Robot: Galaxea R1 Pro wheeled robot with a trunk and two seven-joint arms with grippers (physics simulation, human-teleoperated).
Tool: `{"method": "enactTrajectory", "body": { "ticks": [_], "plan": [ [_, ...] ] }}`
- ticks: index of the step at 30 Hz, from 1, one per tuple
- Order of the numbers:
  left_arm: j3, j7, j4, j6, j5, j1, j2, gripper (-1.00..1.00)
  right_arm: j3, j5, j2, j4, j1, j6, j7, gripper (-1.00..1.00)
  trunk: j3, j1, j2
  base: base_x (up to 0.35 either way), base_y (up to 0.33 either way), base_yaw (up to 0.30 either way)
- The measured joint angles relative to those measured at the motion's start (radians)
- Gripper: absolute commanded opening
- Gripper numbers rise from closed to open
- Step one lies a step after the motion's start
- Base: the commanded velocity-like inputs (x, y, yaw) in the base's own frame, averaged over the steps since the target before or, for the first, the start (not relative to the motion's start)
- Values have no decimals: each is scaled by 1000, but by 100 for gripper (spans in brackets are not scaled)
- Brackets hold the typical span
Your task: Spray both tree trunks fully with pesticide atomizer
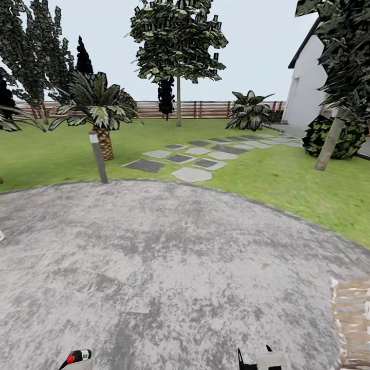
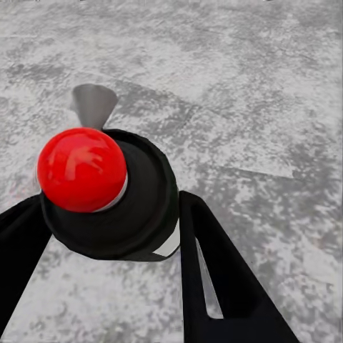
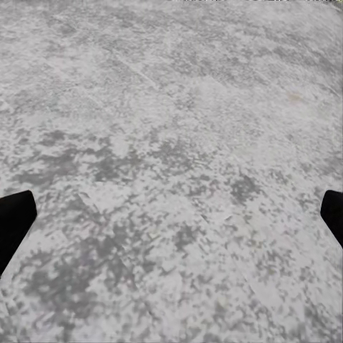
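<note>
Your left tool (image 2: 107, 229) is clenched on the small dark red-topped pesticide atomizer (image 2: 107, 193), above mottled grey paving (image 1: 169, 267). Your right tool (image 3: 171, 214) hangs spread wide, gripping nothing. Grey-tan tree trunk (image 1: 178, 100) stands far ahead.

One pesticide atomizer (image 2: 107, 193) is counted, and it carries one red top (image 2: 81, 169). Two grippers are seen: the left gripper (image 2: 107, 250) and the right gripper (image 3: 171, 221), each with two dark fingers. Two trees with bare grey-tan trunks are counted on the lawn, one far tree (image 1: 178, 38) before the fence and one near tree (image 1: 329, 139) beside the house. One short palm (image 1: 103, 110) with a woven brown trunk is seen, and one grey post (image 1: 98, 157) at the edge of the round paved floor (image 1: 169, 267). About a dozen stepping slabs (image 1: 191, 174) are counted in the grass. One slatted fence (image 1: 200, 109) and one white house (image 1: 308, 87) are seen.
</note>
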Motion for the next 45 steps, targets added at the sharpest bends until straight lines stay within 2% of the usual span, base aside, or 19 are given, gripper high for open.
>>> {"method": "enactTrajectory", "body": {
  "ticks": [45],
  "plan": [
    [0, 0, 1, 0, 0, 0, 0, -100, 0, 0, 0, 0, 0, 0, -2, 100, 0, 0, 0, 339, 0, 0]
  ]
}}
